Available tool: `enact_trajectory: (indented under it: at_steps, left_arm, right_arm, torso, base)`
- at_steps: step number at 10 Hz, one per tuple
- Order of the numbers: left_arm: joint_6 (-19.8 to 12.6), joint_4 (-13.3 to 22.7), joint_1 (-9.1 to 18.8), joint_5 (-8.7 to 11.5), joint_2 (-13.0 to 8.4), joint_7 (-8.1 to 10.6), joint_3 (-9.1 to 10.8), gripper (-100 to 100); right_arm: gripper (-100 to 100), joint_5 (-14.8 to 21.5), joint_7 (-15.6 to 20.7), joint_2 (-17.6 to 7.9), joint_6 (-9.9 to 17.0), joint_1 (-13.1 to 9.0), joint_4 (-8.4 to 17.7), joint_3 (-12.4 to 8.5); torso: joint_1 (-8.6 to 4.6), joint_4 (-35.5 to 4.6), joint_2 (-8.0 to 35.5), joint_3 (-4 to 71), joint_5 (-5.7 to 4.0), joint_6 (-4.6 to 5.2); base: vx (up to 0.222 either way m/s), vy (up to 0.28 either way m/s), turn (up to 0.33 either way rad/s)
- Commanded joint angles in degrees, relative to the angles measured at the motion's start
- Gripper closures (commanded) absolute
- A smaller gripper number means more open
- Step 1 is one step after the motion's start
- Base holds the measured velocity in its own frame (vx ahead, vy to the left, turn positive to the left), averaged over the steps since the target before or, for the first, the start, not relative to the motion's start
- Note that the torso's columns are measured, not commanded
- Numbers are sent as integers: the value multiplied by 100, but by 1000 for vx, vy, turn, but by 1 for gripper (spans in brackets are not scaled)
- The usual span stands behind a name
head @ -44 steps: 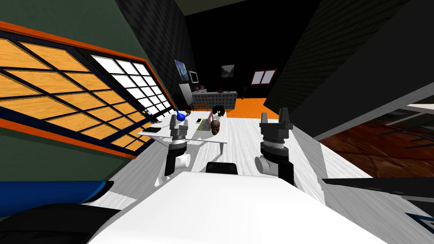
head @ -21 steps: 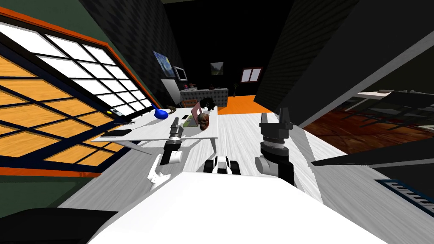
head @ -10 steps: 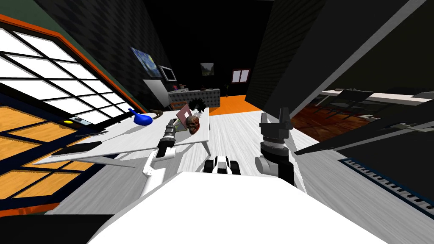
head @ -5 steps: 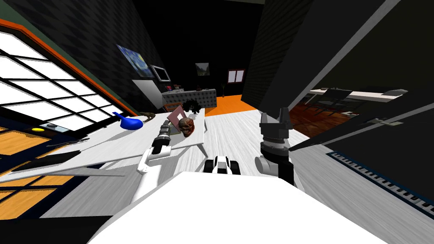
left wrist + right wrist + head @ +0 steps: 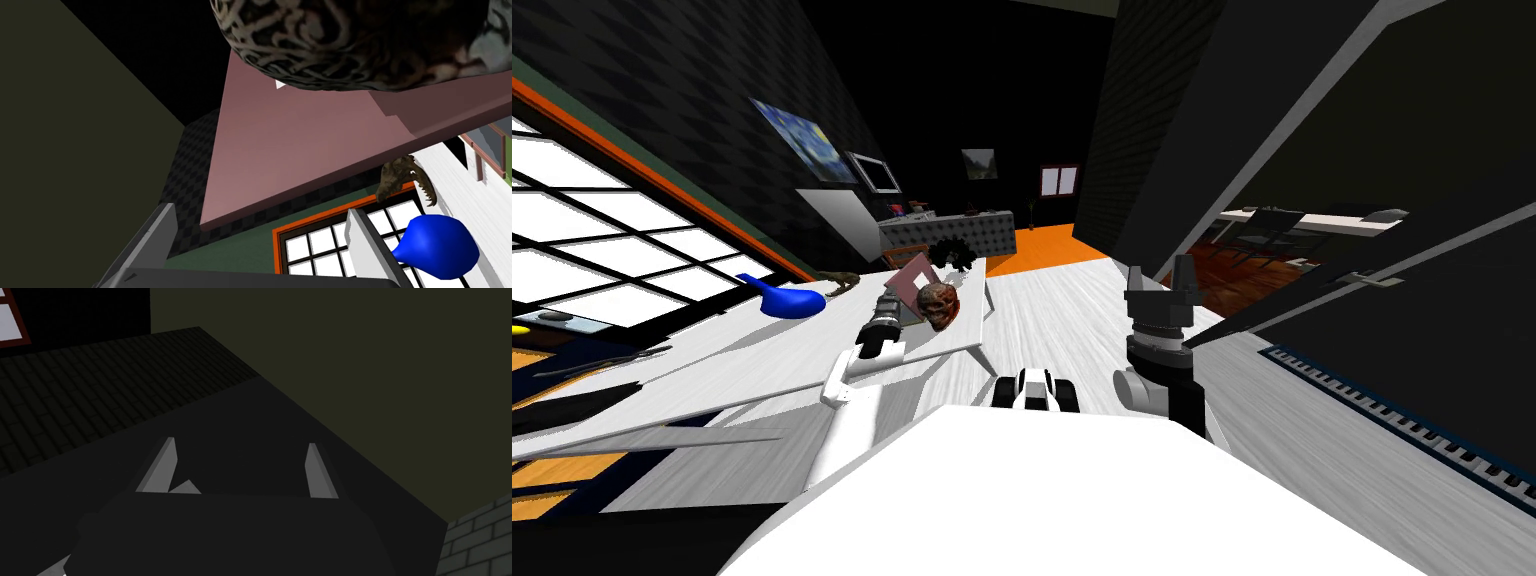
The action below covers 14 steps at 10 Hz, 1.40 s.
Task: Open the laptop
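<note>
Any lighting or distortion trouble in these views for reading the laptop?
Head view: wide lens splays the walls and slants the table; the laptop is lit. Left wrist view: bright, the laptop's lid close, the skull cut by the frame. Right wrist view: dim, yet the right gripper reads open.

White table (image 5: 712,370) at left beside a bright, orange-framed window (image 5: 632,250). Dark chequered wall (image 5: 712,80) with a painting (image 5: 797,140) beyond. White plank floor (image 5: 1052,310), orange floor (image 5: 1032,242) farther off; black-and-white keyboard (image 5: 1412,440) at right.
</note>
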<state>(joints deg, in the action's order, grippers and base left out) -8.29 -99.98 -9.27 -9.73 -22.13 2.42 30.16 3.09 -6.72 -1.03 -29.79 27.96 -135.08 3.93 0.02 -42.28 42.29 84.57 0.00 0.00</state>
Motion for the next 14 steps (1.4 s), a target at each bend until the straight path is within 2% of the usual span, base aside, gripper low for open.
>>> enact_trajectory:
  at_steps: [1,2,4,5,6,9,14]
  left_arm:
    - [-294,235,126,-18,-211,-32,223,-100]
    - [-380,318,174,-34,-236,-48,297,-100]
    - [-361,241,131,-2,-246,-28,253,-100]
    - [-359,241,131,-3,-246,-28,254,100]
    - [-623,193,204,205,-248,154,263,100]
    - [-1007,109,326,518,-255,428,272,100]
    - [-1647,-33,530,1040,-268,885,286,100]
  right_arm:
    - [0,0,0,0,0,0,0,0]
    - [0,0,0,0,0,0,0,0]
    - [0,0,0,0,0,0,0,0]
    - [0,0,0,0,0,0,0,-1]
    - [0,0,0,-1,0,0,0,-1]
    - [0,0,0,-2,1,-1,1,-2]
    - [0,0,0,-1,0,0,0,-1]
  torso:
    - [3,-1,4,-3,1,-1]
    - [-1,-1,0,-1,0,2]
    - [5,-1,5,-3,1,-2]
    - [8,-2,7,-5,3,1]
    - [-4,-6,6,-4,-5,8]
    - [28,0,19,-18,31,1]
    - [4,5,-10,5,8,4]
  base:
    - [36,-48,-104]
    - [41,-55,-116]
    - [9,-12,-9]
    - [0,-1,13]
    - [-33,60,-17]
    - [-72,110,-28]
    - [-47,84,-15]
